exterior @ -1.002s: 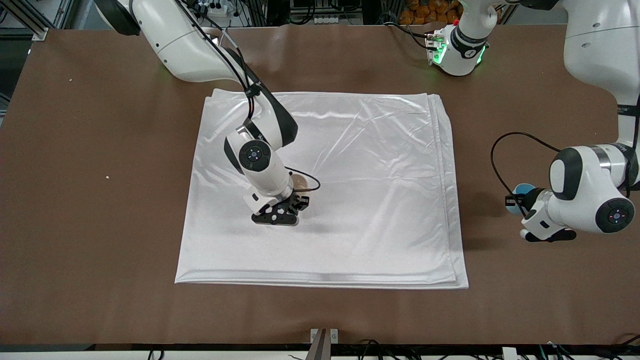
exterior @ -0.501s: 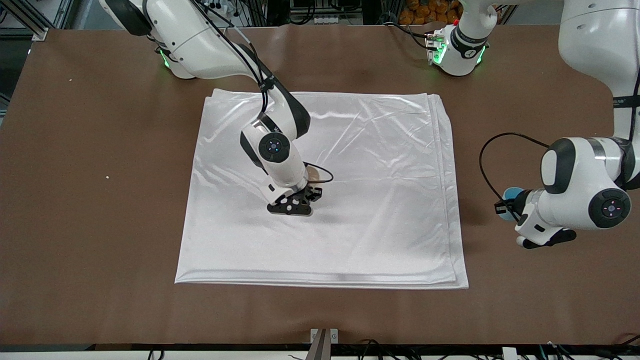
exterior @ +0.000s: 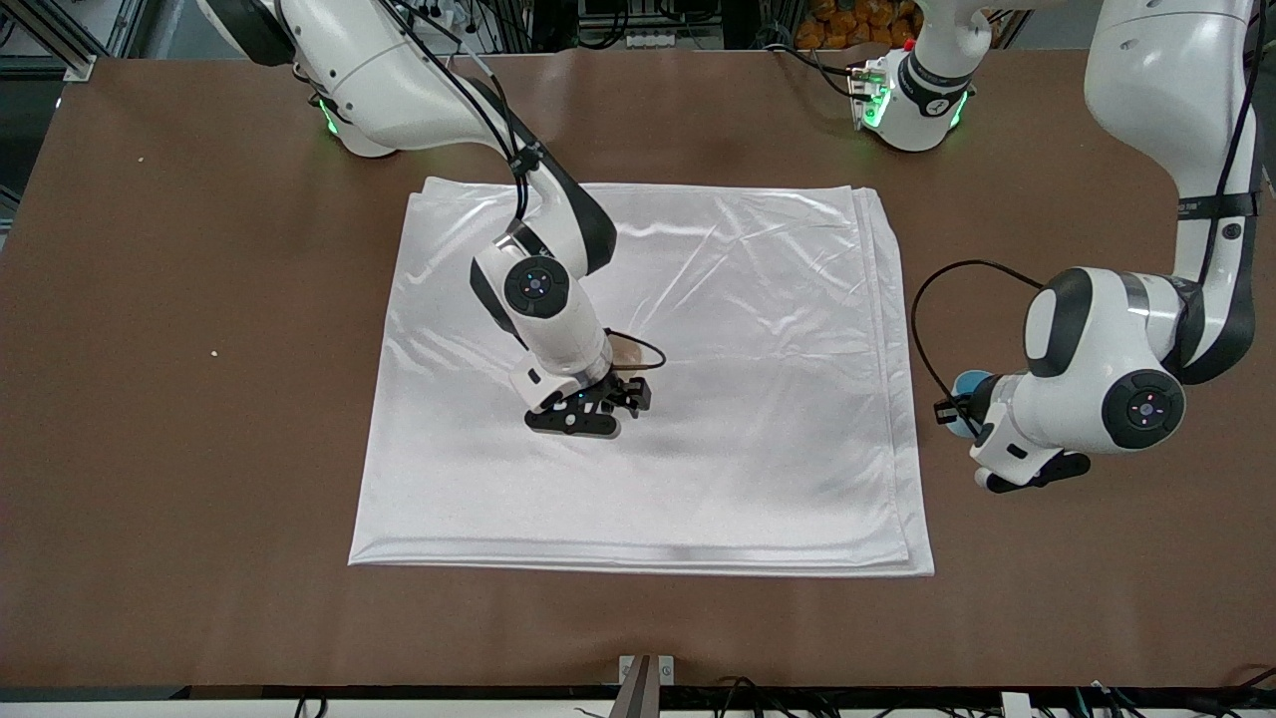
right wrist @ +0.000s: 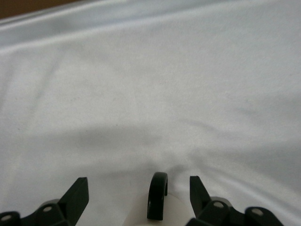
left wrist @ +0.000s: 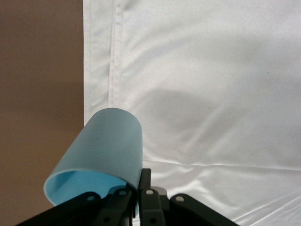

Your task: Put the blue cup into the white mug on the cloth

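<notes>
The white mug [right wrist: 140,213] rests near the middle of the cloth [exterior: 748,349], mostly hidden under the right wrist in the front view, where only a pale sliver [exterior: 625,350] shows. My right gripper [right wrist: 138,186] is low over it and open, its fingers apart on either side of the black handle [right wrist: 157,195] without touching it. My left gripper [left wrist: 139,178] is shut on the wall of the blue cup [left wrist: 108,146], which is tilted. It hangs over the bare table beside the cloth's edge at the left arm's end [exterior: 965,387].
The brown table [exterior: 199,449] surrounds the cloth on all sides. The cloth's folded edge [left wrist: 113,70] lies just under the held cup. A black cable [exterior: 922,299] loops off the left wrist over the table.
My right gripper has opened around the mug's handle and shifted slightly over the cloth. The left arm has carried the blue cup across the table toward the cloth's edge.
</notes>
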`<state>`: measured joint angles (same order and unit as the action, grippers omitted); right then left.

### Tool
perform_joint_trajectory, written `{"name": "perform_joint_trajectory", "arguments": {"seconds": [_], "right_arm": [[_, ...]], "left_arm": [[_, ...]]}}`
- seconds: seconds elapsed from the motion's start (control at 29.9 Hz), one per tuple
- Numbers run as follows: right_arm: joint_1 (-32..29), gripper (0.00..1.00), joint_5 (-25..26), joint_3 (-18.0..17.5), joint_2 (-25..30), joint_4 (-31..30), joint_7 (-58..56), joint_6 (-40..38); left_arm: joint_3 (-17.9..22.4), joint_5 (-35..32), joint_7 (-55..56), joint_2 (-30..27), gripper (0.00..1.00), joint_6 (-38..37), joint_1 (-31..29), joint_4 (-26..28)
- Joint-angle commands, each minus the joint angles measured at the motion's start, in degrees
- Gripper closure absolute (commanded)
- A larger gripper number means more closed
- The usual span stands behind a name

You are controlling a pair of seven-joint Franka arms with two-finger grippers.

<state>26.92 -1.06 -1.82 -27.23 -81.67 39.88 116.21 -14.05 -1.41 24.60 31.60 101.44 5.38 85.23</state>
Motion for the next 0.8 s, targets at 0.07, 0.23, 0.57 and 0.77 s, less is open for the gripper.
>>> {"name": "perform_joint_trajectory", "arguments": {"seconds": [0.07,0.23,0.57,0.77], "right_arm": [[-4.5,0.00,-0.2,-1.0,5.6,-2.0,-4.5,-4.2],[-7.5,0.00,-0.3,-1.0,8.9,-2.5,-8.2,-6.6],[-15.4,0.00,-0.5,-1.1,14.1,-2.6,-20.0,-14.1],[-19.4,0.00,-0.4,-0.8,16.3,-2.6,-26.8,-17.8]], "left_arm": [[0.0,1.1,7.2,-0.2,1.00,-0.8,4.5,-0.2],[0.0,2.5,10.6,-0.2,1.00,-0.8,6.6,-0.3],[0.0,3.7,18.0,1.1,1.00,-0.7,11.8,-2.3],[0.0,3.8,22.3,2.1,1.00,-0.5,15.4,-3.1]]}}
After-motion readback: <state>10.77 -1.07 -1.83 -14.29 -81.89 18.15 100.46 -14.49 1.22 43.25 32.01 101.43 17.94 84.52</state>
